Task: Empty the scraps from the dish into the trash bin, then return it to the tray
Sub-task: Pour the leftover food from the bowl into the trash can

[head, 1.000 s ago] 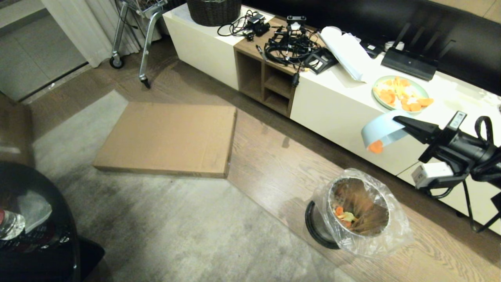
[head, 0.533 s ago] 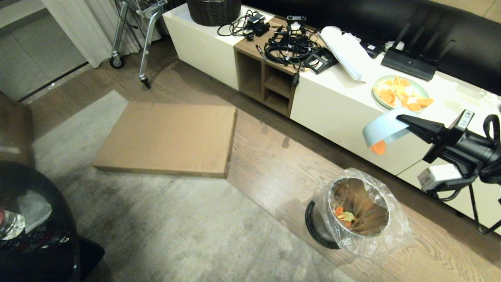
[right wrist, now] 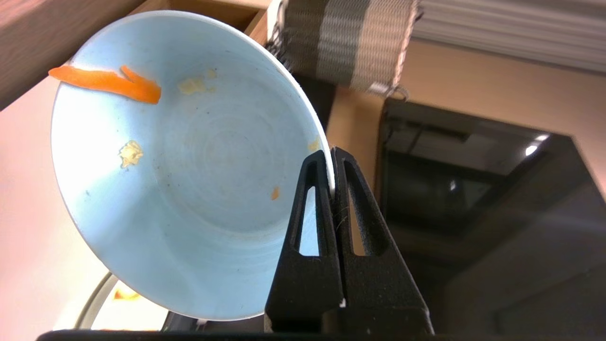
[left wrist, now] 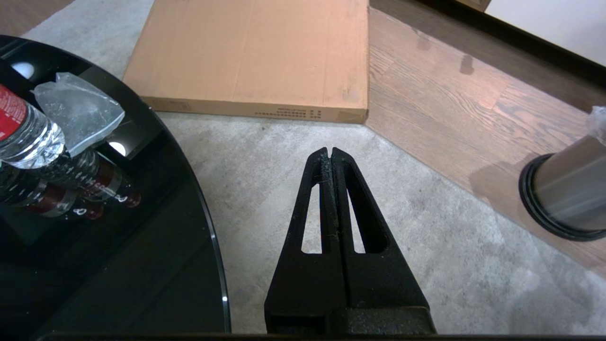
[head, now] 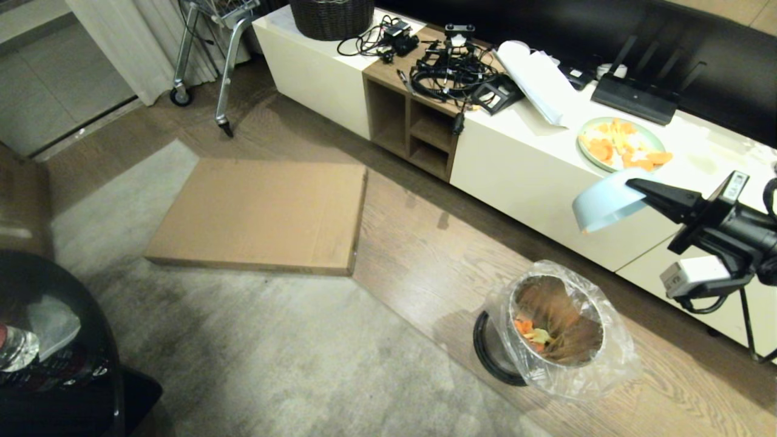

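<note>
The right pincer [head: 634,185] pinches the dish [head: 604,205] by its rim, tilted above the trash bin [head: 555,328]; one orange scrap [right wrist: 106,83] clings inside.

The dish [head: 604,203] is pale blue outside and whitish-blue inside, with 1 orange scrap [right wrist: 106,83] at its rim. Below the dish, the bin [head: 555,331] is shiny steel with a black base ring and clear liner, holding orange and yellow bits. Behind the dish, a pale-green plate [head: 622,145] carries orange pieces.
</note>
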Controlling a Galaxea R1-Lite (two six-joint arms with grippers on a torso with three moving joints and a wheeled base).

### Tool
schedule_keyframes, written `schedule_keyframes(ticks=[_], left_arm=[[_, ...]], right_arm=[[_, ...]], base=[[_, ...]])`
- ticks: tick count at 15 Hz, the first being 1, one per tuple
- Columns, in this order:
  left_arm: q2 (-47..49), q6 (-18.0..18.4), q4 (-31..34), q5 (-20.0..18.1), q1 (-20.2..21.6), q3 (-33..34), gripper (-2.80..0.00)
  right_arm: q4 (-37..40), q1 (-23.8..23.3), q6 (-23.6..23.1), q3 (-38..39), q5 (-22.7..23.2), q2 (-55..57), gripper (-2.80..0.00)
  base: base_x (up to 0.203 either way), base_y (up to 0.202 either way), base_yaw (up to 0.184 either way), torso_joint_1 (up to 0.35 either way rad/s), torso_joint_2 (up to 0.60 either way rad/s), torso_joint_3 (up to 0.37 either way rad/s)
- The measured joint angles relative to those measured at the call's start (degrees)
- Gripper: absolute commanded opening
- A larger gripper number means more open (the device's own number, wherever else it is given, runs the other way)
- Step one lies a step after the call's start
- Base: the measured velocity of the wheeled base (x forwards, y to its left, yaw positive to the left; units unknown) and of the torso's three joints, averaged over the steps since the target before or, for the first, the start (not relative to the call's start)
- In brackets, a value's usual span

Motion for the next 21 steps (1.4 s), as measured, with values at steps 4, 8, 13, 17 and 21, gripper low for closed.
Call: schedule_keyframes(ticks=[4, 8, 13, 17, 21], left_arm=[[0.0, -0.02, 0.0, 0.0, 0.0, 0.0, -2.8], [0.0, -0.02, 0.0, 0.0, 0.0, 0.0, -2.8], [0.0, -0.02, 0.0, 0.0, 0.0, 0.0, -2.8], [0.0, -0.02, 0.0, -0.02, 0.0, -0.01, -2.8], [0.0, -0.03, 0.02, 0.0, 0.0, 0.0, -2.8]], right_arm=[[-0.01, -1.45, 0.08, 0.37, 0.26, 0.13, -2.8], [-0.01, -1.67, 0.16, 1.08, 0.09, 0.37, -2.8], [-0.01, -1.67, 1.48, 1.97, -0.05, 0.46, -2.8], [-0.01, -1.72, 0.53, 1.34, 0.38, 0.22, -2.8], [-0.02, -1.35, -0.35, -0.27, 4.77, -0.9, -2.8]], base=[[0.0, 0.0, 0.0, 0.0, 0.0, 0.0], [0.0, 0.0, 0.0, 0.0, 0.0, 0.0], [0.0, 0.0, 0.0, 0.0, 0.0, 0.0], [0.0, 0.0, 0.0, 0.0, 0.0, 0.0], [0.0, 0.0, 0.0, 0.0, 0.0, 0.0]])
